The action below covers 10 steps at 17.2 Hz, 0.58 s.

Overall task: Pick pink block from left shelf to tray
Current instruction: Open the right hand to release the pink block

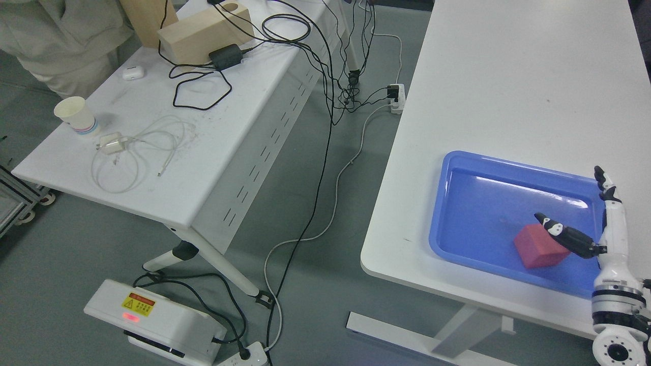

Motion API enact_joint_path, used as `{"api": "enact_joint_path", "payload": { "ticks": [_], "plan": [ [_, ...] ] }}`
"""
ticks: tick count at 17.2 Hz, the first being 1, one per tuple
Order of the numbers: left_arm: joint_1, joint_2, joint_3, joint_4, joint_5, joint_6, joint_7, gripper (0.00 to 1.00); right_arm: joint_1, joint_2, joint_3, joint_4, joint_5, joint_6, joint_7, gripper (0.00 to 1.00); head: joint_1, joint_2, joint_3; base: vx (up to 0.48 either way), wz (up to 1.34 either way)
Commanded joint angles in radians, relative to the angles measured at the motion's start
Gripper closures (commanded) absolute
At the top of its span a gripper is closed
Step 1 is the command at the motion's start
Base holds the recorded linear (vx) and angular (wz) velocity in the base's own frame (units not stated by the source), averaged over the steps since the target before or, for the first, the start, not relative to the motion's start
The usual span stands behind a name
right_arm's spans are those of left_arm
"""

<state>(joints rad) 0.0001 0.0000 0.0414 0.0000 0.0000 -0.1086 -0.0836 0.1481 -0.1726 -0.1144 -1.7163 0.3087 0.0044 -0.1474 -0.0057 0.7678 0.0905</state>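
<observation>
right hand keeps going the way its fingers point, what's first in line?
Nothing obvious. The right hand, open, points up-left over the pink block in the blue tray; beyond lies the tray's far rim, probably cleared, though height is unclear.

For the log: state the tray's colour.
Blue; the tray shows plainly in the head view.

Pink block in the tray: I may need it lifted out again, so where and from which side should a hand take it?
Probably from above, pinching two opposite side faces of the pink block. It lies flat on the blue tray floor with its top exposed, and the raised rim hinders a low sideways approach. The right hand, fingers spread, is beside it.
</observation>
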Motion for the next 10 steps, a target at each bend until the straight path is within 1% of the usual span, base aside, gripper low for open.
{"api": "enact_joint_path", "payload": {
  "ticks": [1,5,10],
  "plan": [
    [-0.023,0.017,0.0,-0.017,-0.002,0.0,-0.001,0.0,0.001,0.019,-0.102,0.0,-0.315,0.008,0.0,0.0,0.0,0.0,0.0,0.0,0.0],
    [-0.023,0.017,0.0,-0.017,-0.002,0.0,-0.001,0.0,0.002,0.019,-0.12,-0.002,-0.35,0.006,0.002,0.0,0.0,0.0,0.0,0.0,0.0],
    [-0.023,0.017,0.0,-0.017,-0.002,0.0,-0.001,0.0,0.002,0.021,-0.119,-0.002,-0.35,0.008,0.006,0.0,0.0,0.0,0.0,-0.005,0.0]
  ]
}}
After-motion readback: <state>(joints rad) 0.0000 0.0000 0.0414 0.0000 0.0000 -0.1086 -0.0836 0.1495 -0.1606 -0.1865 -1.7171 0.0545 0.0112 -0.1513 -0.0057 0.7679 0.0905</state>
